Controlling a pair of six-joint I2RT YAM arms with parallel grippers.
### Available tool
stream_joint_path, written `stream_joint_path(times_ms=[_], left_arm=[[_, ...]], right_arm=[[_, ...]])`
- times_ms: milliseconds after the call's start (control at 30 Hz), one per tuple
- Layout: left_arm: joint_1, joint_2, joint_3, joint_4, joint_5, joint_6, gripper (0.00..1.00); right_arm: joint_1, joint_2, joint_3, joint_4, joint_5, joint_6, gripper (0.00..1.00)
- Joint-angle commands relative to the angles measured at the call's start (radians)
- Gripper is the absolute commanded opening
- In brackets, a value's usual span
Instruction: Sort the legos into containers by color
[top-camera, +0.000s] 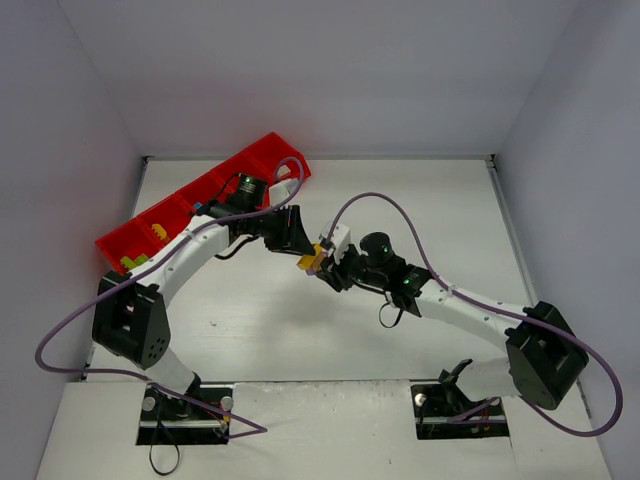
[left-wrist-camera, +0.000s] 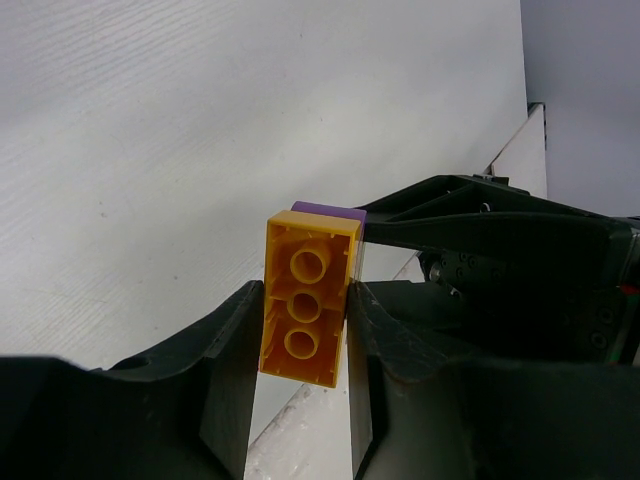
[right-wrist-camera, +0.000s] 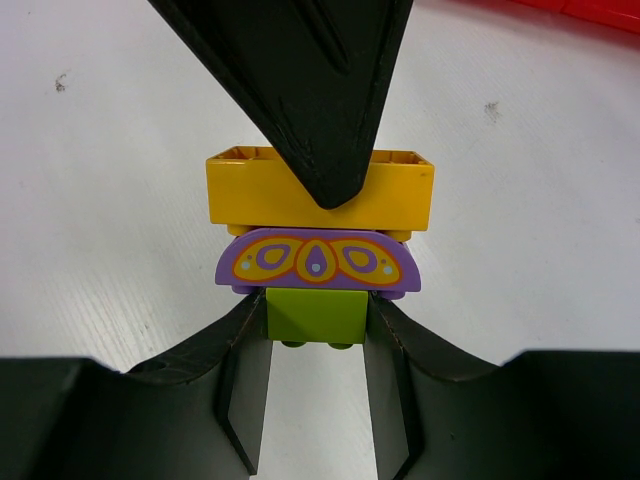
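Note:
A small stack of legos hangs between my two grippers above the table's middle (top-camera: 313, 258): a yellow-orange brick (right-wrist-camera: 320, 190), a purple printed piece (right-wrist-camera: 317, 262) and a lime green brick (right-wrist-camera: 316, 315). My left gripper (left-wrist-camera: 305, 330) is shut on the yellow-orange brick (left-wrist-camera: 305, 300). My right gripper (right-wrist-camera: 316, 330) is shut on the lime green brick. The purple piece (left-wrist-camera: 328, 212) sits between them. The red tray of containers (top-camera: 200, 200) lies at the far left, with yellow (top-camera: 157, 233) and green (top-camera: 133, 262) bricks in its near compartments.
The left arm (top-camera: 200, 245) crosses in front of the red tray. Grey walls close the table on three sides. A corner of the tray (right-wrist-camera: 590, 10) shows at the top right of the right wrist view.

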Motion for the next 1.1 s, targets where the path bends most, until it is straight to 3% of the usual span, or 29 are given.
stream_joint_path(times_ms=[0, 733, 1067], left_arm=[[0.027, -0.064, 0.067, 0.022, -0.005, 0.032, 0.0], [0.126, -0.07, 0.104, -0.025, -0.012, 0.066, 0.0], [0.193, -0.09, 0.067, -0.021, -0.025, 0.069, 0.0]], right_arm=[[0.001, -0.03, -0.013, -0.003, 0.028, -0.007, 0.09], [0.001, 0.004, -0.022, -0.022, 0.034, 0.004, 0.06], [0.003, 0.2, 0.079, -0.088, 0.122, 0.056, 0.15]])
